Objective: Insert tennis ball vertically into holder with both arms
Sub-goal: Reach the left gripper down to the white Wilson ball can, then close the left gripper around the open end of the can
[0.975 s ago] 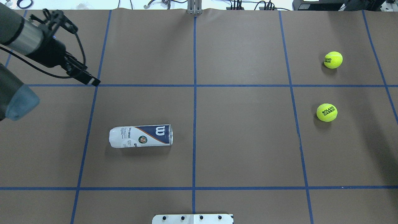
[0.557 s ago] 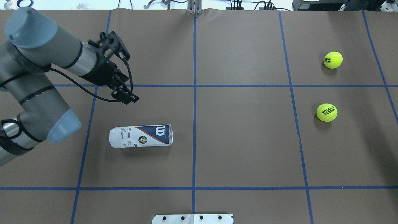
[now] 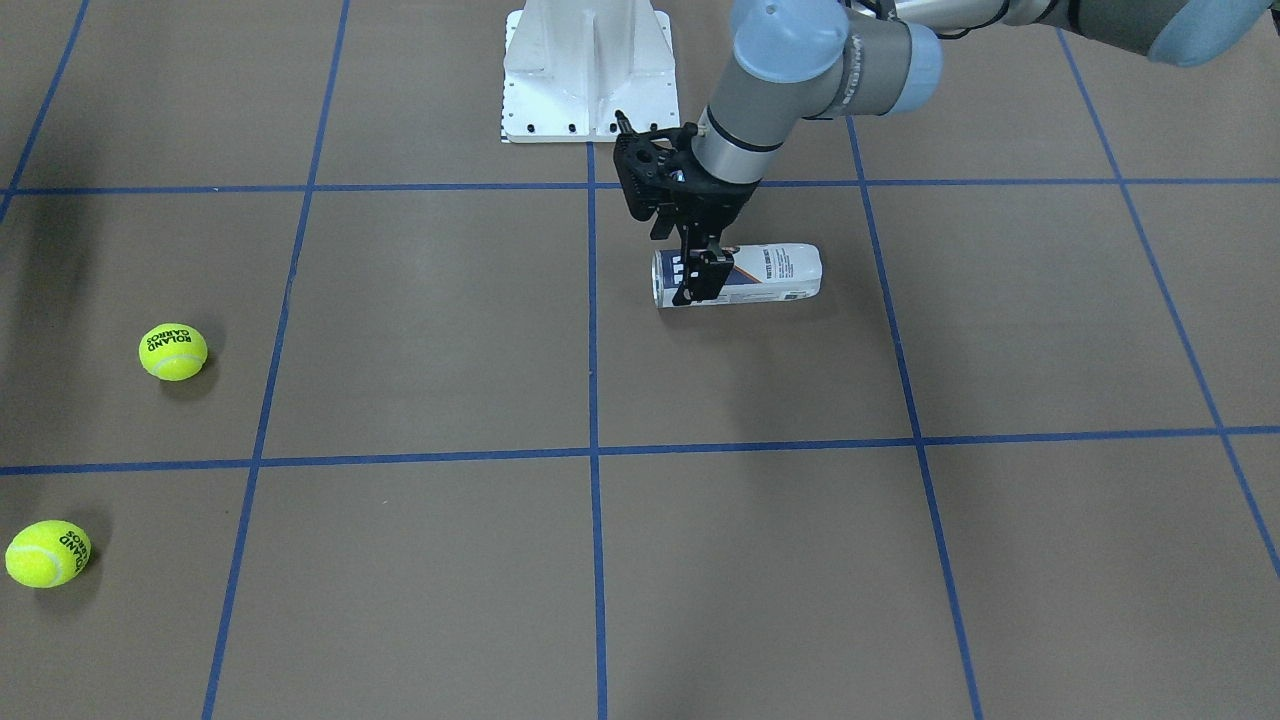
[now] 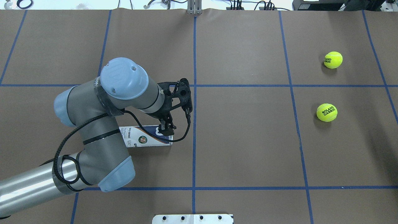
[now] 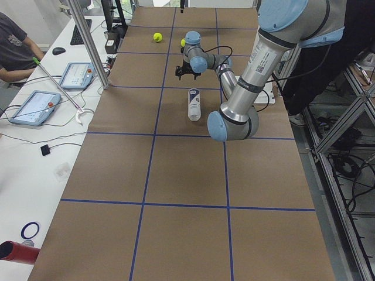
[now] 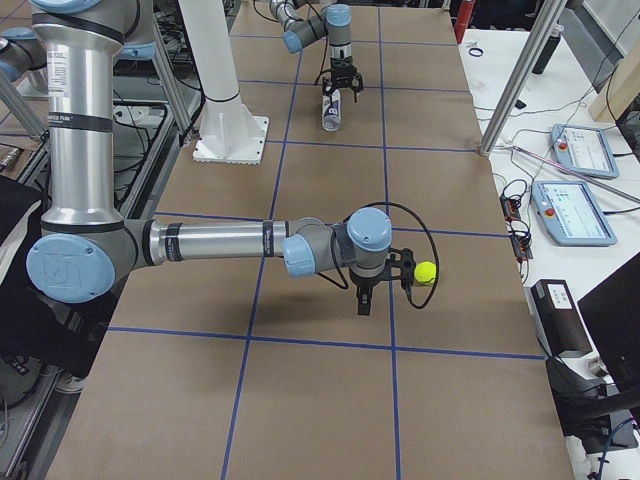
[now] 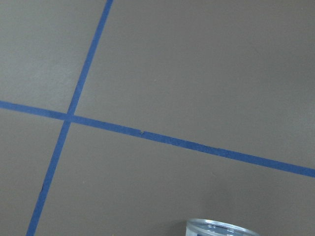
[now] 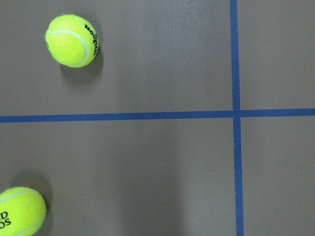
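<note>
Holder (image 3: pixel 775 272) lies sideways near the tabletop's (image 3: pixel 400 330) robot-side edge in the front view, with the left gripper (image 3: pixel 697 280) over its rim end. Right-side view: its jaws look spread, released; right gripper (image 6: pixel 363 305) near a tennis ball (image 6: pixel 426 271), grip untellable.

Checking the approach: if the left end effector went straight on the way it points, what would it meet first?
Probably the holder, lying on its side: the left end effector points down over its rim end. The gap between them is unclear.
</note>
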Motion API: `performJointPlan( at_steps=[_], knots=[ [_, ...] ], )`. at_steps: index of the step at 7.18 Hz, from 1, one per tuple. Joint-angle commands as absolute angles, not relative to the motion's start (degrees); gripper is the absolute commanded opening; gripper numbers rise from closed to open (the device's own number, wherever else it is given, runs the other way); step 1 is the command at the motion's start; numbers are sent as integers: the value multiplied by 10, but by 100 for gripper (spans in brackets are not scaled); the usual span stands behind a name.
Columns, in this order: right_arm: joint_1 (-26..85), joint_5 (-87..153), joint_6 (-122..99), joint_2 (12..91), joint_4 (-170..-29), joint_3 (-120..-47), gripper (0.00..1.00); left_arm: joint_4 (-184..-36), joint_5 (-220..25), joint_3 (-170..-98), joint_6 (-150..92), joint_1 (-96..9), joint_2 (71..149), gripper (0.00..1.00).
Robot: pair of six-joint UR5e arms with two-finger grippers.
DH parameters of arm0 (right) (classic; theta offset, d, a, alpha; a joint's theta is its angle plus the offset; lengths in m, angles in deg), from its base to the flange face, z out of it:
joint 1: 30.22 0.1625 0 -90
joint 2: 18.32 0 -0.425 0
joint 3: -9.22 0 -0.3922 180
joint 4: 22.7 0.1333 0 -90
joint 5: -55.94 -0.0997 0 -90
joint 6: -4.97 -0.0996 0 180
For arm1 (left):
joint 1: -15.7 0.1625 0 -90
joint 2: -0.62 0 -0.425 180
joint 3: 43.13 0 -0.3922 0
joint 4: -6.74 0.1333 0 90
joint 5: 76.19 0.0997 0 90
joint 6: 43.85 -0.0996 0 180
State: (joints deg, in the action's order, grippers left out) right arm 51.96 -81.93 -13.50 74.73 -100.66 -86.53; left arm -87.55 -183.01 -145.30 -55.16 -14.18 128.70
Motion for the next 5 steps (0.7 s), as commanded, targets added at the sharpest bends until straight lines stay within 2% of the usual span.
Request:
performJointPlan(
  at_steps=[1, 5],
  knots=[
    [520, -820, -137, 761, -1006, -868, 100, -817, -1808, -1454, -603, -121, 1294, 99],
    [520, -821, -135, 766, -1006, -870, 100, -813, -1747, -1444, -626, -80, 1292, 99]
  ],
)
